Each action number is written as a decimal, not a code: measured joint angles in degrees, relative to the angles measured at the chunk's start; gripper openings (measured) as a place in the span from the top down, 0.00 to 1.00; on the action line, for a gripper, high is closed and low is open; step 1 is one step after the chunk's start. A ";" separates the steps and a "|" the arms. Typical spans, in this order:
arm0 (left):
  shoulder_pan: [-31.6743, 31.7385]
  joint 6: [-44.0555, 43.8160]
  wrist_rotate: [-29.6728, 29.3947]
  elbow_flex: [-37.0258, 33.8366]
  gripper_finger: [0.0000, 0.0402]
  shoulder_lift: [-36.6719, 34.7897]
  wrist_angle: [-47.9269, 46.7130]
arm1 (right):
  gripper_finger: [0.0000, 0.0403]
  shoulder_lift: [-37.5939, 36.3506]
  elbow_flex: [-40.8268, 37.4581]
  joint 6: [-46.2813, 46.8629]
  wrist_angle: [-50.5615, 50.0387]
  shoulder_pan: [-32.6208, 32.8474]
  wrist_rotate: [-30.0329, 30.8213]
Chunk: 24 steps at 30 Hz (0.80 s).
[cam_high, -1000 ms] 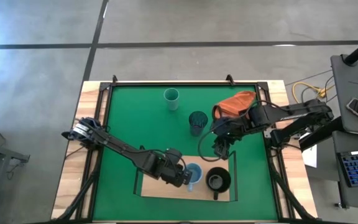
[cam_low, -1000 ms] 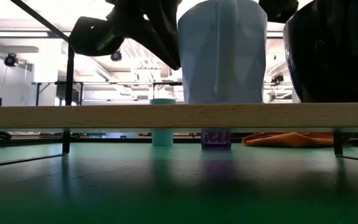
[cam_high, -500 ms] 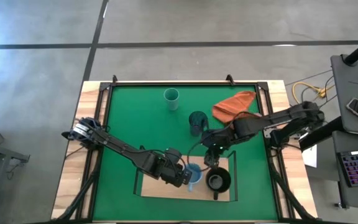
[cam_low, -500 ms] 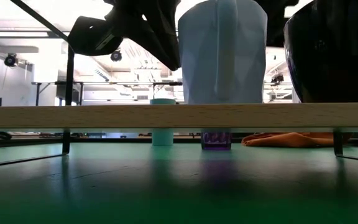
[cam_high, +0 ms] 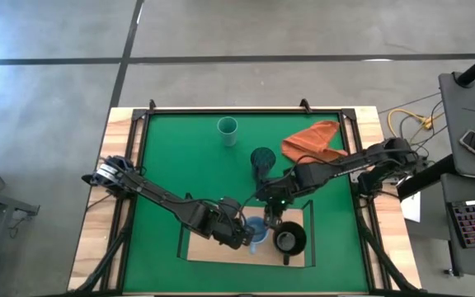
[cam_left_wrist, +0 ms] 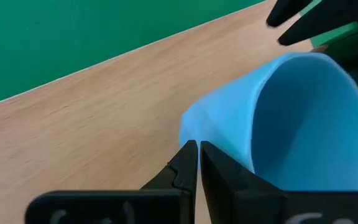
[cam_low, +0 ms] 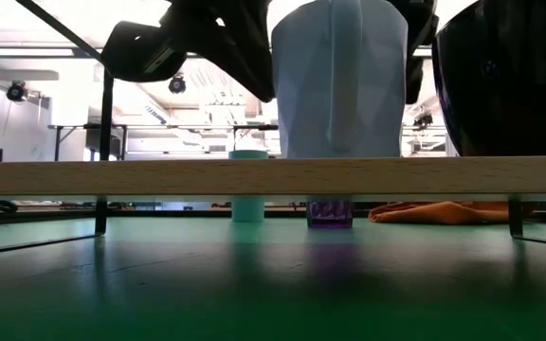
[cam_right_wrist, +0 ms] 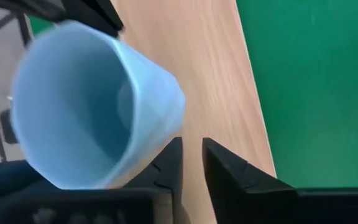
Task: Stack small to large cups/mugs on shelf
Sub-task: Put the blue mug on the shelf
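Observation:
The light blue mug (cam_high: 258, 232) and the black mug (cam_high: 289, 240) stand upright side by side on the light-wood shelf board (cam_high: 209, 249). The pale teal cup (cam_high: 228, 129) and the purple tumbler (cam_high: 262, 162) stand on the green mat farther back. My left gripper (cam_high: 243, 233) is shut at the blue mug's left side. My right gripper (cam_high: 272, 221) hovers between the two mugs at the blue mug's right side. Its fingers are a narrow gap apart with nothing between them. My left gripper's shut fingertips (cam_left_wrist: 190, 154) lie against the blue mug's outer wall (cam_left_wrist: 211, 122), on its left side. They come slanting down from the table's left. The mug stands upright on the board. My right gripper has one finger (cam_right_wrist: 168, 163) right beside the mug's wall (cam_right_wrist: 155, 127); I cannot tell whether it touches.
An orange-red cloth (cam_high: 312, 140) lies on the mat at the back right, partly under my right arm. The shelf's thin black uprights (cam_low: 101, 142) stand at its ends. The green mat (cam_high: 180, 165) has free room on its left half.
My right gripper has gone toward the table's near edge and a little left, from above the board's far edge to the right side of the blue mug. Both mugs stand where they stood.

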 joint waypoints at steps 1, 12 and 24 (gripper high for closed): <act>0.00 0.00 0.00 0.02 0.99 -0.02 0.05 | 0.88 -0.03 0.00 -0.02 0.78 0.00 -0.02; -0.03 0.00 0.02 0.05 0.99 -0.02 2.89 | 0.98 -0.05 0.04 1.00 3.80 0.65 -2.86; -1.71 -0.09 0.40 0.07 0.99 -0.02 3.09 | 0.98 -0.10 0.04 2.78 5.47 2.64 -3.11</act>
